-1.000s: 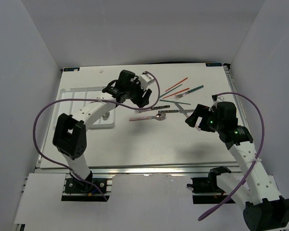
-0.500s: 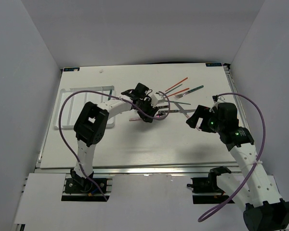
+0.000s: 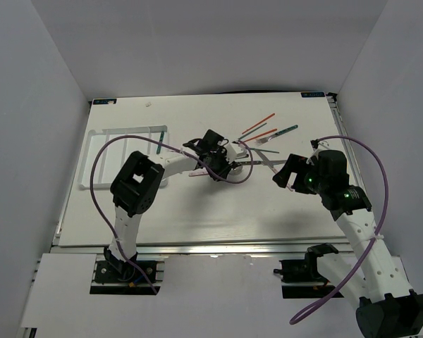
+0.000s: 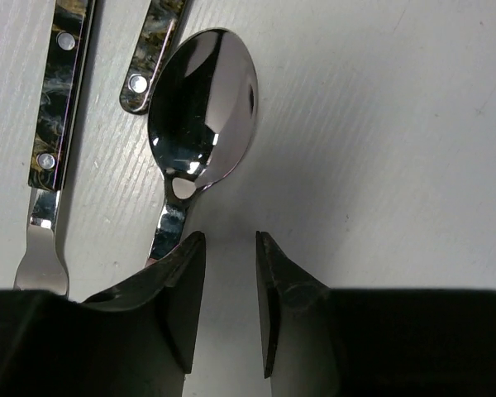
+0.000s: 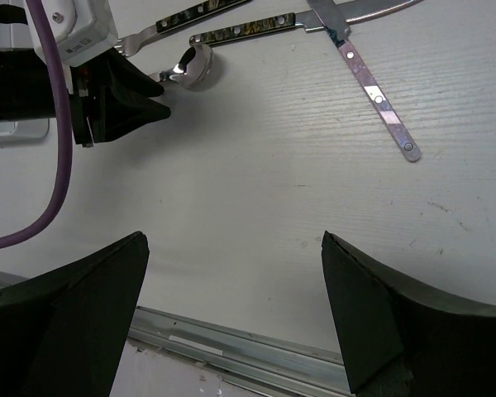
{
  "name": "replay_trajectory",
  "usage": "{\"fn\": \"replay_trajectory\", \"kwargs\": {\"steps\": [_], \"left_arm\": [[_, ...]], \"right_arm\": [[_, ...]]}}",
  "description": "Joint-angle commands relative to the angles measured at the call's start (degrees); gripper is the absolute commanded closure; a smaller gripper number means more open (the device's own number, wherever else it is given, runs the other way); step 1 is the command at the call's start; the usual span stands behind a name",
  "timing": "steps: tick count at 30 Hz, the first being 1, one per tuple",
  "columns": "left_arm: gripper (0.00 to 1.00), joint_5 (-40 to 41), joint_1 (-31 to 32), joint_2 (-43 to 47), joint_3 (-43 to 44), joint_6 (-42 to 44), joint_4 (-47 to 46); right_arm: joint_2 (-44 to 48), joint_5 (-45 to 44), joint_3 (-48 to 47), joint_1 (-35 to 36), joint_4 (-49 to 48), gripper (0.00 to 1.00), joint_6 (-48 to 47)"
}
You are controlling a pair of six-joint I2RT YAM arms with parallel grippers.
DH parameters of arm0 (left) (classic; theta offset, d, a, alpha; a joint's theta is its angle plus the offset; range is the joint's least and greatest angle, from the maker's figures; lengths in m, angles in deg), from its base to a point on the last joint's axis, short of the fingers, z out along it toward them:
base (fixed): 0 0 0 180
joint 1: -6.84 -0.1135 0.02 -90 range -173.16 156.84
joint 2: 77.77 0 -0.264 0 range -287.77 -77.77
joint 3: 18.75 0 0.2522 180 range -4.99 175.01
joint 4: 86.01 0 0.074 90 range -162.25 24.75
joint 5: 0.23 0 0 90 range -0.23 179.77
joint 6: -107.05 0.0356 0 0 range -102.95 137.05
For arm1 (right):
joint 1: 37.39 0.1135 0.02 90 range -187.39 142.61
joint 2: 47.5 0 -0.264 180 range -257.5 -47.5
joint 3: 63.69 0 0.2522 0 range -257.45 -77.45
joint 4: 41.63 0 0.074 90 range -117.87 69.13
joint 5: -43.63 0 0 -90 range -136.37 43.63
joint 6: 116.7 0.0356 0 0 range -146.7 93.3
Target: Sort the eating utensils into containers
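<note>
Left hand (image 4: 230, 240) edged closer beside spoon (image 4: 202, 99) neck, narrowly released; right hand (image 5: 233, 240) unmoved, spread wide

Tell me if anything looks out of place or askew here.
The spoon sits off-centre to the left gripper: its neck runs under one finger, not through the gap. Other utensils lie crisscrossed outside the tray.

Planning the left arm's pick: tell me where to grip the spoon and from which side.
Probably best: grip the spoon at its thin neck below the bowl, straight down, fingers either side. It lies flat, the bowl is wide and rounded, and dark handles crowd one side.
</note>
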Motion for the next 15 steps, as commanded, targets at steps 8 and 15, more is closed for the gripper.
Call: {"fn": "replay_trajectory", "kwargs": {"steps": [8,15], "left_arm": [[0.47,3.1,1.1,8.5,2.5,1.8,5.2],[0.41,7.5,1.1,7.1,5.5,4.8,7.7]], "right_arm": [[0.3,0.1,-0.7,-0.1,-1.7,0.11,-0.4],[-0.2,0.8,-0.9,0.0,-2.0,0.11,-0.2]]}}
